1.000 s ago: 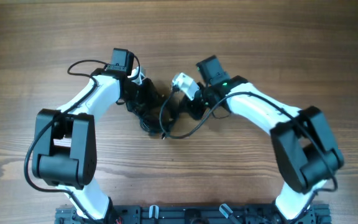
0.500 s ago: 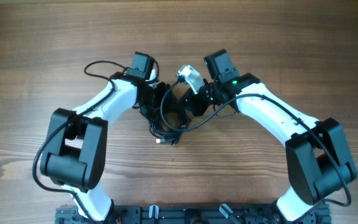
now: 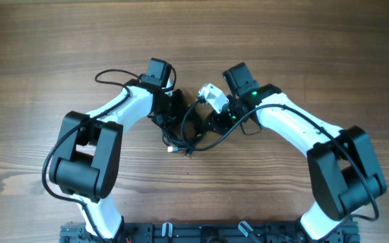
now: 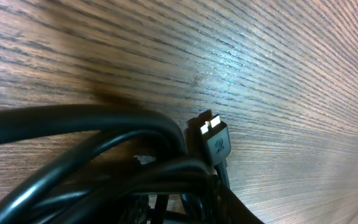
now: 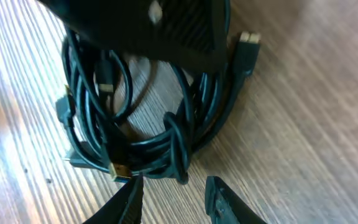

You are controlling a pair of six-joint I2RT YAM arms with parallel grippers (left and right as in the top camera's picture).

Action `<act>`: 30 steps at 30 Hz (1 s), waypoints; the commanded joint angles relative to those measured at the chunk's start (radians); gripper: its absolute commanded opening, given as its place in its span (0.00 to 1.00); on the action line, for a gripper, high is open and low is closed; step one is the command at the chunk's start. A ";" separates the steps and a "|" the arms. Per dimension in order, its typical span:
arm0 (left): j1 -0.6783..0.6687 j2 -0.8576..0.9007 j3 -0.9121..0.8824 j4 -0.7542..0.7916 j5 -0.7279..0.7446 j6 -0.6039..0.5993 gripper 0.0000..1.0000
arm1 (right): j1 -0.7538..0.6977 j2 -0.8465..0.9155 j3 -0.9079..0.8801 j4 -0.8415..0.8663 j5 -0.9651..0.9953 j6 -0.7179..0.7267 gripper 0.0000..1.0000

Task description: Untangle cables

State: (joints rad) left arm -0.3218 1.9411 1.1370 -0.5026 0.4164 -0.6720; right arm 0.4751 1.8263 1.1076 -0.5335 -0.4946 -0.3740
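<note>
A wooden table (image 3: 302,40) fills every view. The cables (image 3: 182,133) are bundled at centre frame, between the grippers. The right gripper (image 5: 174,190) is part open and empty, just below the bundle. The left gripper (image 3: 171,111) is part open. A plug (image 4: 213,134) lies on the wood.

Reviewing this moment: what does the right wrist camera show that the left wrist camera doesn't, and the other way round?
Only the right wrist view: the whole coiled bundle of cables, a gold-tipped plug, and the right gripper, its jaws apart just short of the bundle and holding nothing. Only the left wrist view: a close-up of a silver-tipped plug, near enough to show a mark on its body. Both: black cable strands, what looks like that same plug, and the wooden table.
</note>
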 commanded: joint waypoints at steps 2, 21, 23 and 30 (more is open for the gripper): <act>0.011 0.055 -0.026 -0.028 -0.039 -0.003 0.33 | 0.011 0.061 -0.017 0.032 -0.044 -0.072 0.35; 0.012 0.055 -0.026 -0.029 -0.112 0.013 0.34 | -0.080 -0.105 0.245 -0.180 -0.304 0.517 0.04; 0.012 0.055 -0.026 -0.039 -0.149 0.013 0.34 | -0.175 -0.105 0.251 -0.080 -0.565 0.627 0.04; 0.016 0.055 -0.026 -0.096 -0.288 0.013 0.21 | -0.496 -0.105 0.240 -0.071 -0.620 0.675 0.04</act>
State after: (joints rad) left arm -0.3145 1.9400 1.1587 -0.5598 0.3134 -0.6720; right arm 0.0051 1.7439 1.3304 -0.5529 -1.0950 0.3431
